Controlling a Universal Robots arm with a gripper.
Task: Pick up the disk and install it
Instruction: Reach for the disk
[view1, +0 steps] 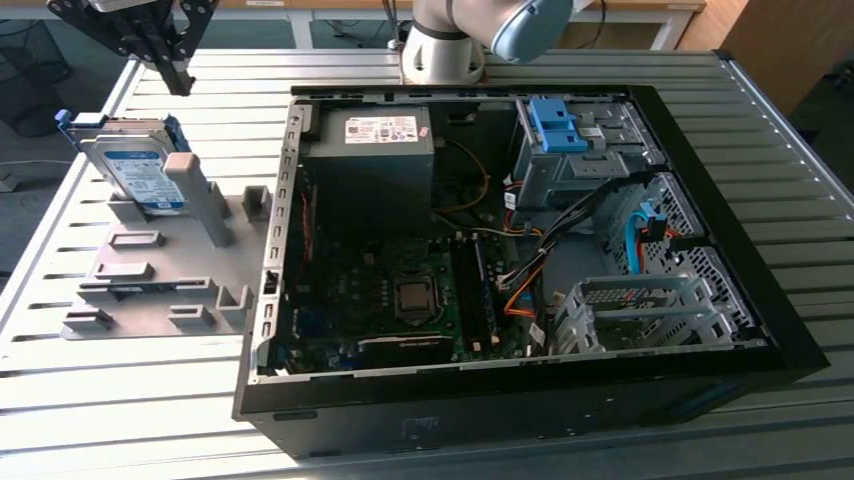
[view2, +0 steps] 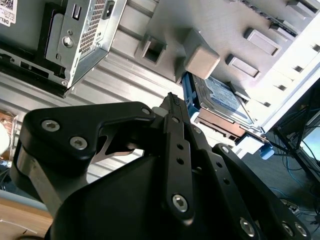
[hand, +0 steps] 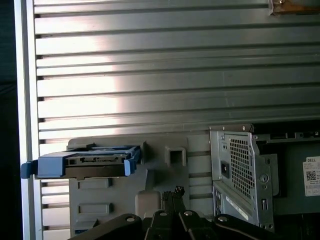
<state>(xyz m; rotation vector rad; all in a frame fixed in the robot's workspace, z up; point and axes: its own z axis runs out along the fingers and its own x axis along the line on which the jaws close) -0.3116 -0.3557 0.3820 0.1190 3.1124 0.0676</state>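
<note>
From my console I see the gripper (view1: 178, 84) hanging empty above the grey fixture plate (view1: 180, 262), its jaws drawn narrow, while the disk (view1: 139, 170) stands propped on edge in that plate's slot, I judge so its blue rail (hand: 55, 164) is presented for grasping.

A ribbed metal table (view1: 801, 230) is carrying two things. An open black computer case (view1: 534, 420) is lying on it. Just beside the case, at the exterior view's left, a grey holder plate (view1: 180, 265) is resting, maybe touching the case.
</note>
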